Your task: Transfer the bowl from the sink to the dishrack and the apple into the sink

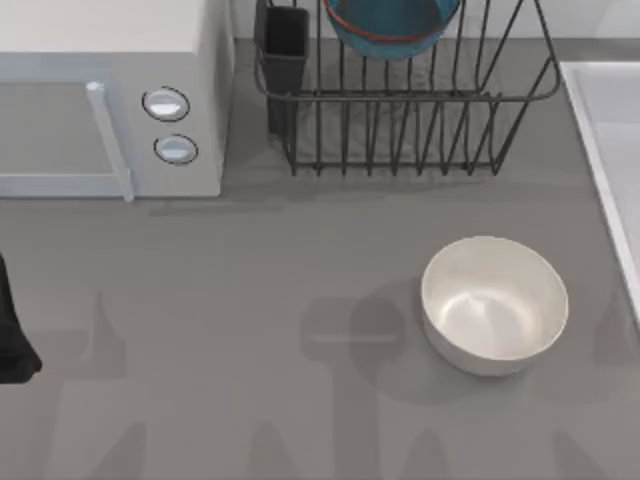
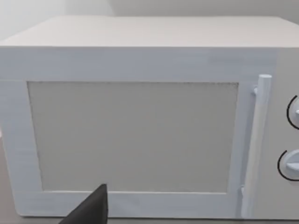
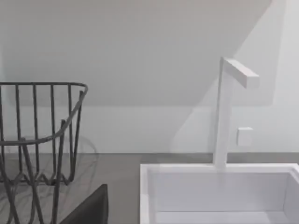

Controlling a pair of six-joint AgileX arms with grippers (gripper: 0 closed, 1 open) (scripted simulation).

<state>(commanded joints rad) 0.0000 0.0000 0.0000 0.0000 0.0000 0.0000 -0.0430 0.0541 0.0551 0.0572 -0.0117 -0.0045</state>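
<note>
Bowl (image 1: 392,28) sits in dishrack (image 1: 420,110). White bowl (image 1: 493,303) holds nothing. Left gripper (image 2: 88,210) faces microwave (image 2: 140,116), right gripper (image 3: 88,207) faces sink (image 3: 219,191); their openings cannot be told.

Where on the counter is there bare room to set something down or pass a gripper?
Bare: the wide grey strip between the microwave and the white bowl, and the counter in front of the dishrack. Crowded: the back row, where microwave, dishrack holding the teal bowl, and sink stand close together.
</note>
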